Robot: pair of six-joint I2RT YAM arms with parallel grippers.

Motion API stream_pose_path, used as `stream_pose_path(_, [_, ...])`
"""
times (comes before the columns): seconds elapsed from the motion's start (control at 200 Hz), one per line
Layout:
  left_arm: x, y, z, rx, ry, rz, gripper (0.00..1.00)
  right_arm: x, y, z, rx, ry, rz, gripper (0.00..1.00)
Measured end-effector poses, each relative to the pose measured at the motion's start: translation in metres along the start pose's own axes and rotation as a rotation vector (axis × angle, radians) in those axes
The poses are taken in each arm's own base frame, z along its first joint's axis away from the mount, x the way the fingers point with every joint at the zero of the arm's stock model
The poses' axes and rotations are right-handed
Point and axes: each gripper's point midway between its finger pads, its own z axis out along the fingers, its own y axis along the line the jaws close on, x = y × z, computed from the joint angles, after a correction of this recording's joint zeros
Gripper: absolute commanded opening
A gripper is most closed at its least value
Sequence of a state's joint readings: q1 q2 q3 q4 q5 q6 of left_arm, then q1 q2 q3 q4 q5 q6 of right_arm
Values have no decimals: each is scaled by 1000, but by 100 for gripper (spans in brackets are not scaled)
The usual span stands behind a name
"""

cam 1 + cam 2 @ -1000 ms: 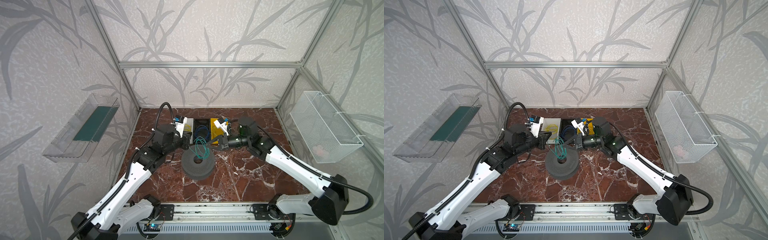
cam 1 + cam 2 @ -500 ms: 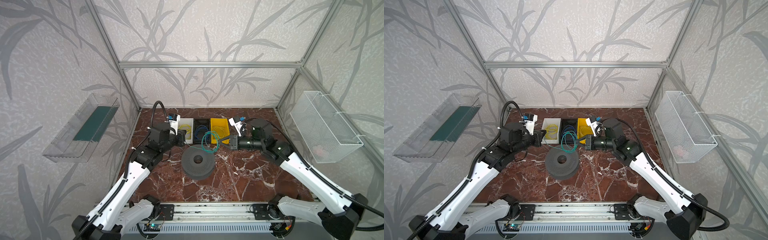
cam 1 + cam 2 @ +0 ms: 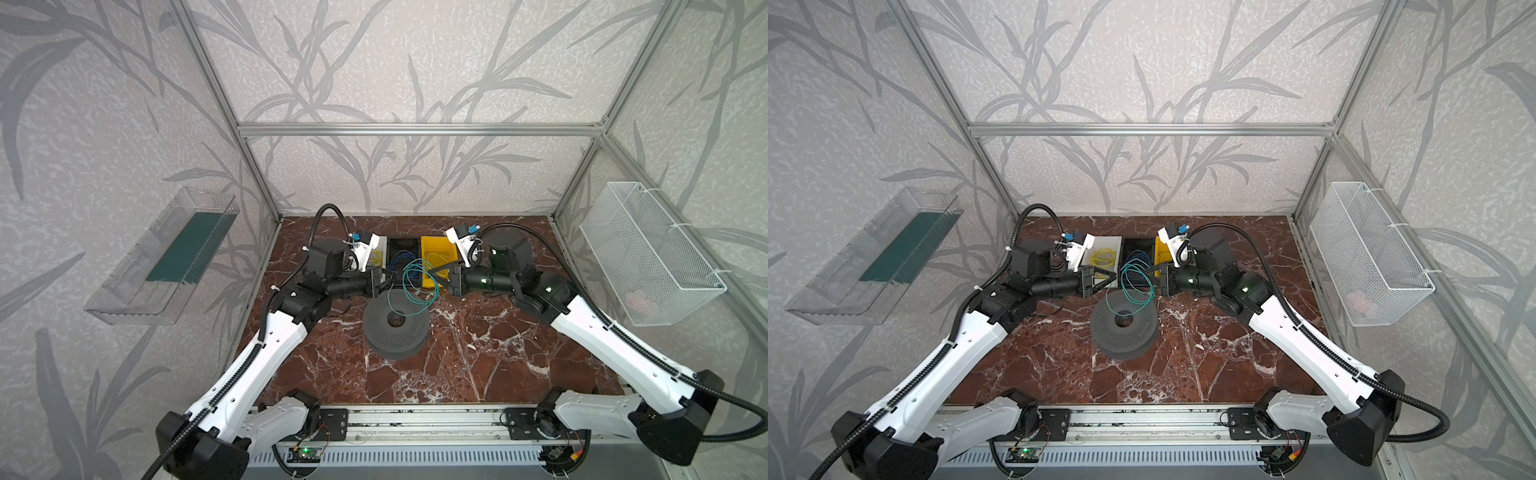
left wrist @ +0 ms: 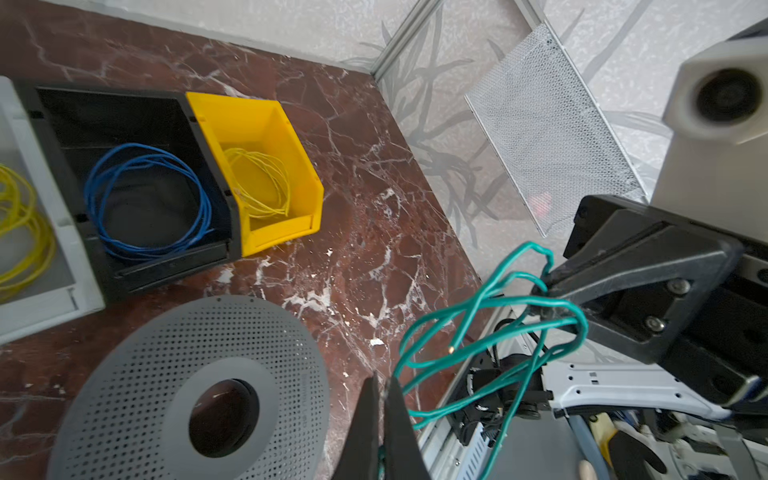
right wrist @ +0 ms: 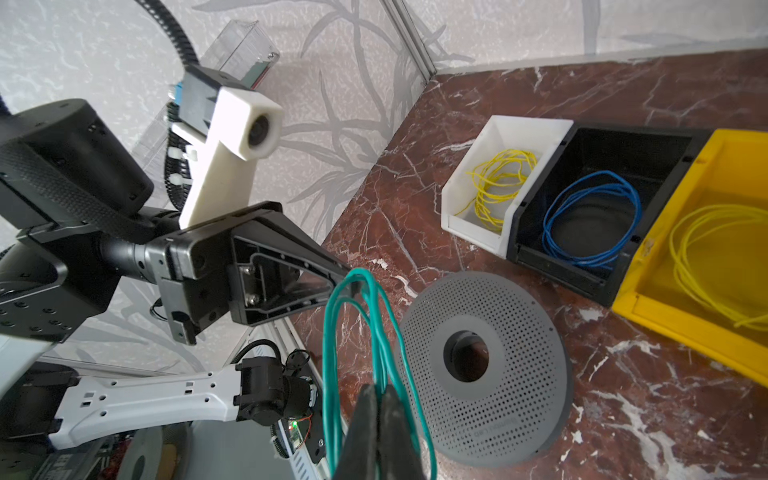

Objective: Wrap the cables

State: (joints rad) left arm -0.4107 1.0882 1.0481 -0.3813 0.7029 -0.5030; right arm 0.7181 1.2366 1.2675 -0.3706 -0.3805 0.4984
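**Marble bench: teal wire pinched on both sides of its coil**

Red-brown marble (image 3: 498, 353) floored the cage, with a white bin (image 3: 1108, 242), a black bin (image 3: 403, 245) and a yellow bin (image 3: 436, 243) along the back and a grey perforated spool (image 3: 374, 332) in the middle. The cables (image 5: 380, 345), really one thin teal-green wire sprung into loose loops, hung in the air over the spool's far edge, between my two arms. The left gripper (image 3: 390, 282) had its jaws closed right down on one side of the bundle, and the right gripper (image 3: 434, 272) was pinched tight on the opposite side. From the wrist views I could not tell how many strands each pinch actually caught.

I judged the wire light and springy: it would keep a curve yet try to fan open, and its smooth insulation looked likely to slide through a narrow pinch. The best hold, I thought, was where several turns cross, gathering them together rather than trusting one strand. A loose end (image 4: 451, 348) with a bare tip poked out near the right fingers and could snag.
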Motion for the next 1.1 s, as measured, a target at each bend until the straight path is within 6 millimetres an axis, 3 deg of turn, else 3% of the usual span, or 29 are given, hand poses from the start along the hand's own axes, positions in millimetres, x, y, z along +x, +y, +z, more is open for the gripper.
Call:
stream_pose_path(0.045, [3, -3, 1, 27, 12, -24, 0, -5, 3, 0, 4, -15, -23, 0])
stream_pose_path(0.12, [6, -4, 2, 44, 23, -47, 27, -10, 5, 0, 12, -31, -42, 0])
stream_pose_path(0.225, [7, -8, -2, 51, 15, -56, 56, -11, 3, 1, 20, -32, -46, 0])
stream_pose_path(0.345, [8, -11, -11, 45, -21, -46, 68, -11, 3, 2, 20, -32, -39, 0])
stream_pose_path(0.64, [21, 8, -36, -73, -132, -66, 75, -18, 6, -2, 18, -65, -27, 0])
stream_pose_path(0.84, [18, 6, -62, -137, -217, -43, 76, -20, 7, -2, 17, -72, -21, 0])
stream_pose_path(0.95, [19, 12, -57, -140, -219, -61, 75, -22, 9, -2, 5, -80, -19, 0])
stream_pose_path(1.1, [34, 37, -32, -133, -186, -134, 74, -26, 13, -2, -14, -96, -9, 0])
